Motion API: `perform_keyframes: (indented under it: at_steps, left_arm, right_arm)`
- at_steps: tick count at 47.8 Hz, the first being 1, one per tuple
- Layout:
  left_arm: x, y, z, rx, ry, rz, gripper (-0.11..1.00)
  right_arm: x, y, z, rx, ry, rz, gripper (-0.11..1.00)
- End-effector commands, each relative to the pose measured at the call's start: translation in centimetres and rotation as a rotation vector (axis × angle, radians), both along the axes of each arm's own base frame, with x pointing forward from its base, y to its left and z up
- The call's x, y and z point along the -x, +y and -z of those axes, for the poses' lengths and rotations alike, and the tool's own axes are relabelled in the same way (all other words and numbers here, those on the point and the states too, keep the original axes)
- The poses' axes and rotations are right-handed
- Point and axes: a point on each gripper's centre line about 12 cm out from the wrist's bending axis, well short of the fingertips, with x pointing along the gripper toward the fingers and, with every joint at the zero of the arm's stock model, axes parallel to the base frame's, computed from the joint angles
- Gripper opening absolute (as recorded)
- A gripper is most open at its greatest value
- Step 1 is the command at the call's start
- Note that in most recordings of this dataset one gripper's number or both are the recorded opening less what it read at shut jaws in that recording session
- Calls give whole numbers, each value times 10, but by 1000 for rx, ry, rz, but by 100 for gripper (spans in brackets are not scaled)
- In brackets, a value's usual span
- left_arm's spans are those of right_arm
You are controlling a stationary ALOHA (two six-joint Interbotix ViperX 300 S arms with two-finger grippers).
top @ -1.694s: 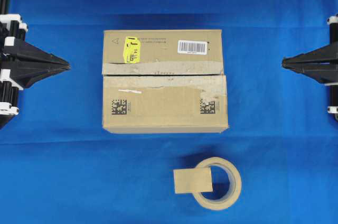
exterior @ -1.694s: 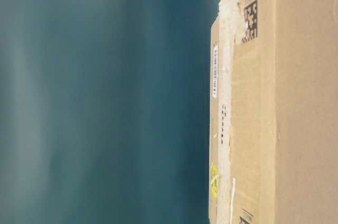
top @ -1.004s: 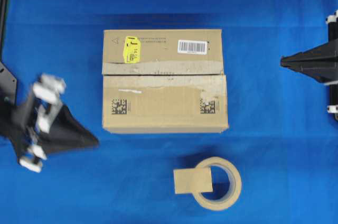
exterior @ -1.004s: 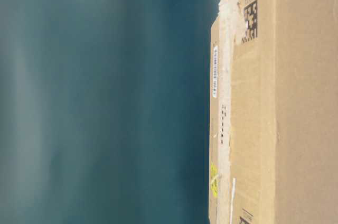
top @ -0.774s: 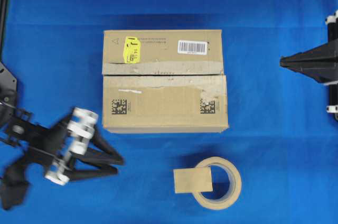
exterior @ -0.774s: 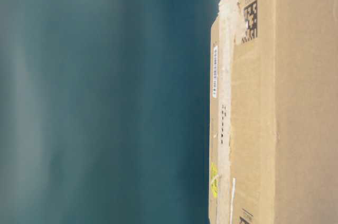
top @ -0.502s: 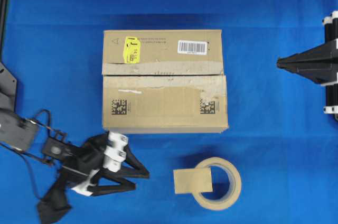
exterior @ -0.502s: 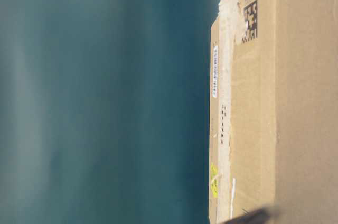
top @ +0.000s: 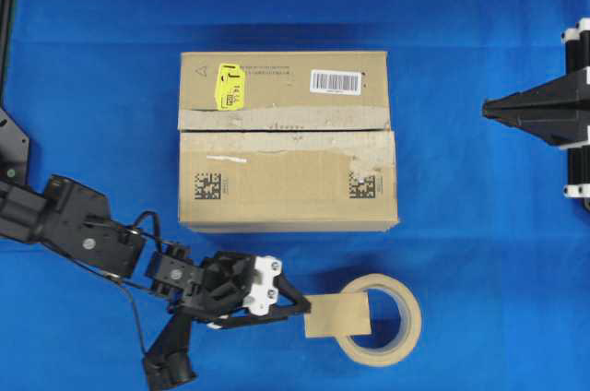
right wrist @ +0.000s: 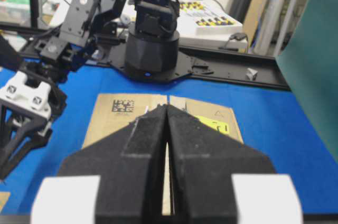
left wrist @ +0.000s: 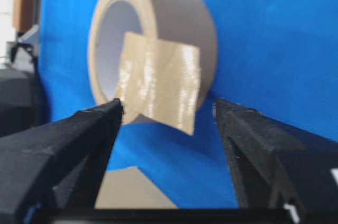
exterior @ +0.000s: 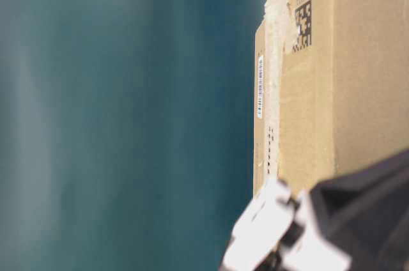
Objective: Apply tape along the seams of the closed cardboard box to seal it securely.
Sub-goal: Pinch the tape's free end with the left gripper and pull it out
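Tape [top: 336, 314] is lying against its roll [top: 392, 320] below the cardboard box [top: 286, 140]; you are bracketing it with the left pincer [top: 297, 308] spread apart, readying a grasp, while the right pincer [top: 489, 110] is waiting together.

Flat tabletop under bright blue cloth [top: 479, 262]. Resting at centre: brown rectangular cardboard box [top: 286, 183] with yellow sticker, white barcode label, two black square codes. At five o'clock from it, near but apart: tan ring-shaped tape roll [top: 385, 320] lying flat, short beige rectangular tape strip [top: 336, 315] at its nine o'clock edge.
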Motion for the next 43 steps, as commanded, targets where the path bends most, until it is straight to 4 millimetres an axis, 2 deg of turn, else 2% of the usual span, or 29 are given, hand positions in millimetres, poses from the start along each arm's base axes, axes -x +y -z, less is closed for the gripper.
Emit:
perform_keyframes:
  at_steps: [1, 11, 21, 25, 29, 38, 40, 43]
  left_arm:
    - [-13, 1, -7, 9, -36, -13, 67]
    - [-24, -3, 2, 4, -26, -12, 67]
    - [-23, -12, 1, 6, -32, 8, 67]
    - [-22, -18, 0, 7, -35, 22, 63]
    - [-21, -23, -1, 10, -34, 31, 52]
    - [-21, -17, 7, 5, 43, 9, 6]
    - [-22, -16, 6, 4, 49, 7, 1]
    - [-22, -17, 6, 3, 52, 9, 0]
  right_arm:
    - [-2, 1, -6, 3, -15, -5, 0]
    - [-2, 1, -5, 20, -11, -7, 0]
    - [-2, 2, -3, 26, 0, -8, 0]
    - [-2, 2, -3, 23, 6, -8, 0]
    - [-3, 2, -1, 23, 15, -8, 0]
    - [-4, 2, -1, 24, 12, -8, 0]
    - [-4, 2, -1, 24, 14, -8, 0]
    - [-4, 2, -1, 24, 14, -8, 0]
